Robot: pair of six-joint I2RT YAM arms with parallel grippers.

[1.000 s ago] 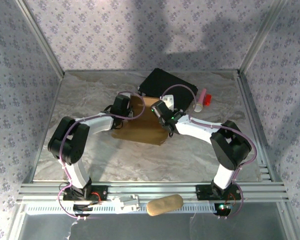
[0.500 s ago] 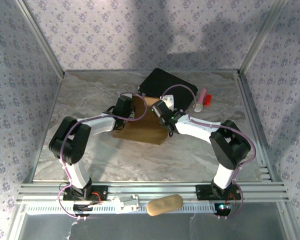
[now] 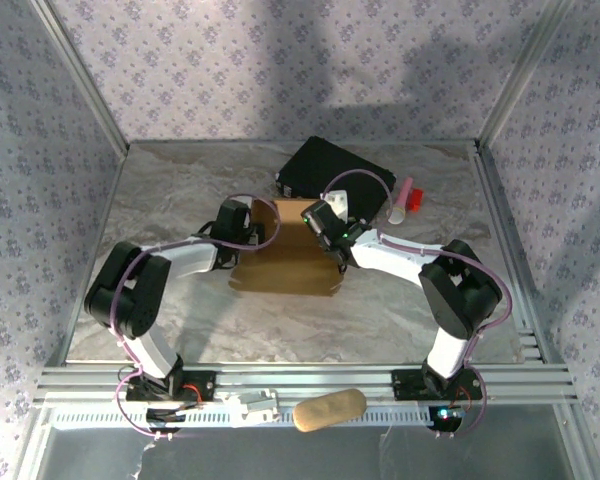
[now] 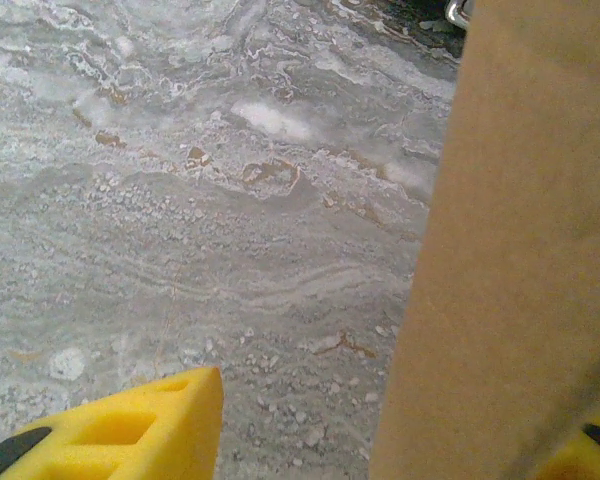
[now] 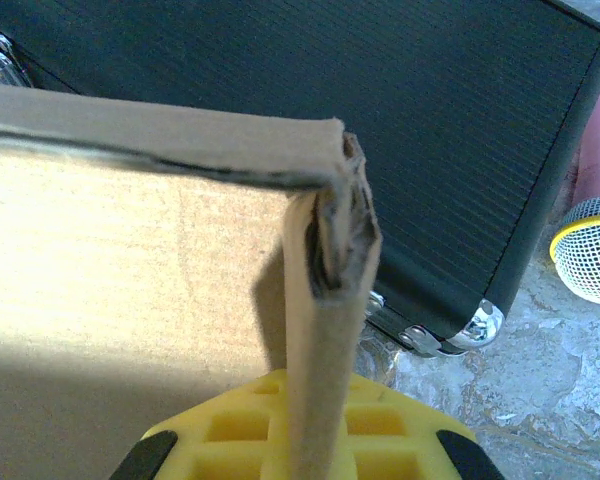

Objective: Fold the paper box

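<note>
Your left fingers (image 4: 130, 430) stand spread: one yellow pad sits clear of the cardboard with bare counter (image 4: 180, 200) between them. The other pad peeks out from behind a flap's lower edge, so nothing is pinched there. Your right fingers (image 5: 245, 400) are pressed together on a thin upright wall of the box (image 5: 130, 280), the cardboard edge running straight down between the pads. By size, the counter comes first, a grey marbled slab inside a metal frame with flowered walls. Toward its back, a black case (image 3: 335, 170) with metal corner trim lies flat. The box sits mid-counter, just in front of the case and between your two arms. It is tan cardboard, partly folded, with a broad panel lying flat. From the right wrist you see two of its walls meeting at a ragged corner, with the case close behind. From above, your left arm reaches the box's back left part and your right arm its back right corner. Right of the case, a small pink object (image 3: 405, 205) with a white mesh head lies on the counter, apart from the box. A tan oblong thing (image 3: 330, 410) rests on the front rail between the arm bases.
</note>
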